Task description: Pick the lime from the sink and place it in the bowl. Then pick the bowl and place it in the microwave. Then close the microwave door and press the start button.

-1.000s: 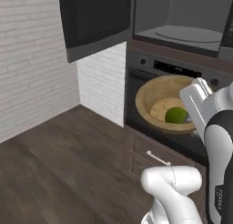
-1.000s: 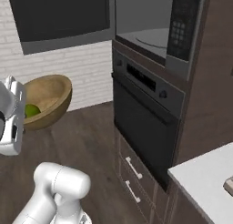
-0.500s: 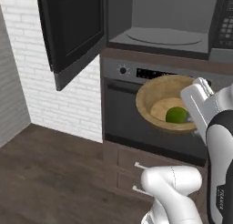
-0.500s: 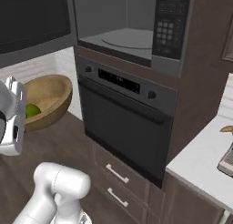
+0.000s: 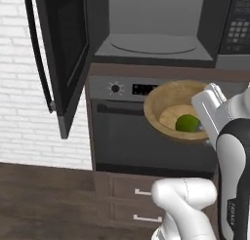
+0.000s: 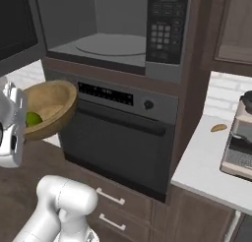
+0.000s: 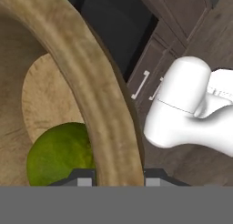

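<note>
The whole scene had swung across both base cameras within the second, a sign that the base had driven round to face the appliance column squarely, not that anything in the kitchen had moved. From the left, the wide dark grey microwave door with its large black window (image 5: pixel 61 53) stood swung open beside the built-in dark grey microwave (image 5: pixel 154 27), whose round glass turntable (image 5: pixel 154 44) lay bare and ready. Below it sat the dark oven with its knob and display (image 5: pixel 132 131). In front of the oven, tilted toward the cameras, hung the wide shallow light-brown wooden bowl (image 5: pixel 168 112), the small round glossy green lime (image 5: pixel 188 123) resting low inside it. At the right, the claw (image 7: pixel 111 180) was clamped shut on the bowl's rim, one finger inside and one outside. The lime step looked finished; what appeared to remain was lifting the bowl onto the turntable, and with the bowl so tilted, the lime could roll out.
</note>
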{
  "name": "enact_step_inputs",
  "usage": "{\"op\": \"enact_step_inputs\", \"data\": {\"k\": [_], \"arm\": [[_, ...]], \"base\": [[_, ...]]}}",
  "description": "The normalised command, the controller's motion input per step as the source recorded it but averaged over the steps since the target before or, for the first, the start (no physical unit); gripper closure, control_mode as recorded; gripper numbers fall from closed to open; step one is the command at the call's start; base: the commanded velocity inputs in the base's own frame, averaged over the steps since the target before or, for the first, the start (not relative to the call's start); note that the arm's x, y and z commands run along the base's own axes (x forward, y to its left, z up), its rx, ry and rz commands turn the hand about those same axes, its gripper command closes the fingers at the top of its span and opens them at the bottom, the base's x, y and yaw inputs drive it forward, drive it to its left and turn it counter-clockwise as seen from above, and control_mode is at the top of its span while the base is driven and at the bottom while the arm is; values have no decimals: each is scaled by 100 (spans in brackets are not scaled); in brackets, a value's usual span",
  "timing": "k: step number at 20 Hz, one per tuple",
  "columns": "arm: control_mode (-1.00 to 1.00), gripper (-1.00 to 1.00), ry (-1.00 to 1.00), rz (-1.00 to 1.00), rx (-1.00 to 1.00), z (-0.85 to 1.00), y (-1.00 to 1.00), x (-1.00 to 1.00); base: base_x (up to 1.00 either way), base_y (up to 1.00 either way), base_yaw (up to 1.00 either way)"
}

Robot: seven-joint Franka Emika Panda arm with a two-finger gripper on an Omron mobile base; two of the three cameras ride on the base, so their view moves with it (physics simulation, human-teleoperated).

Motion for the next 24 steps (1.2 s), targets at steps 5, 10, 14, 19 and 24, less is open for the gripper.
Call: {"op": "enact_step_inputs", "data": {"k": [5, 10, 14, 19, 24], "arm": [[100, 100, 0, 0, 0, 0, 0, 0], [100, 100, 0, 0, 0, 0, 0, 0], [100, 100, 0, 0, 0, 0, 0, 0], [100, 100, 0, 0, 0, 0, 0, 0], [100, 100, 0, 0, 0, 0, 0, 0]], "base": [[52, 4, -31], [22, 17, -36], [8, 50, -31], [35, 54, -17], [41, 7, -6]]}}
